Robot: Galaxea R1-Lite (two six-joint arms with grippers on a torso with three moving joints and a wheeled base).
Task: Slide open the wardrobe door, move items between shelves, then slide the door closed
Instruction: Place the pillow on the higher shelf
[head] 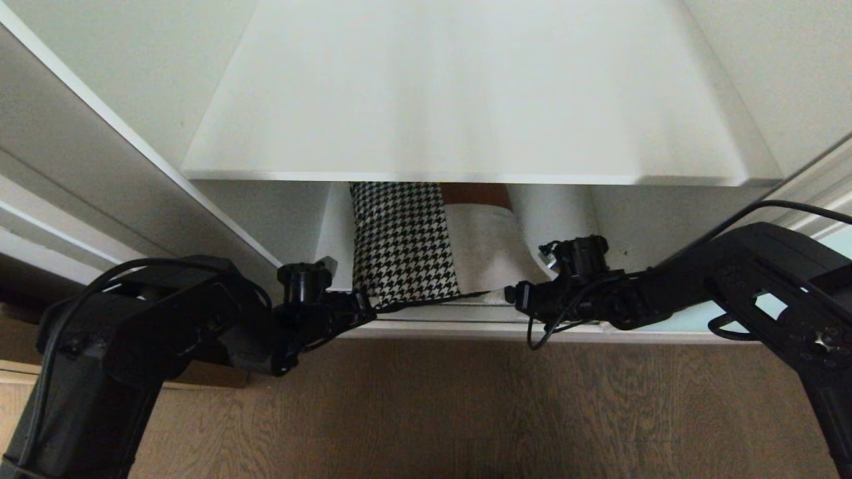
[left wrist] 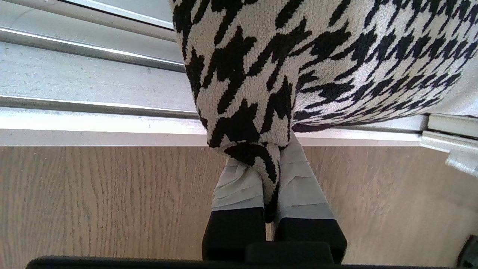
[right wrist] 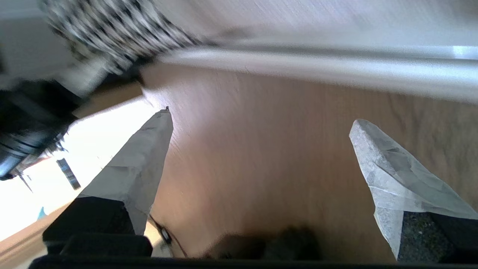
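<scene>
The cushion [head: 406, 246], houndstooth on one part and plain grey-beige [head: 489, 256] on the other, lies in the lower wardrobe compartment under a wide white shelf [head: 466, 100]. My left gripper [head: 366, 309] is at its near left corner. In the left wrist view the taped fingers [left wrist: 239, 183] are shut on the cushion's houndstooth corner [left wrist: 298, 56]. My right gripper [head: 516, 296] is at the cushion's near right edge. It is open [right wrist: 261, 117] with only wood floor between its fingers. A sliver of the aqua sliding wardrobe door [head: 840, 241] shows at the far right.
Silver door rails [left wrist: 93, 78] run along the wardrobe's front sill, just under the held corner. Wood floor [head: 466, 412] lies in front of the sill. White wardrobe side walls [head: 133, 73] close in the compartment on both sides.
</scene>
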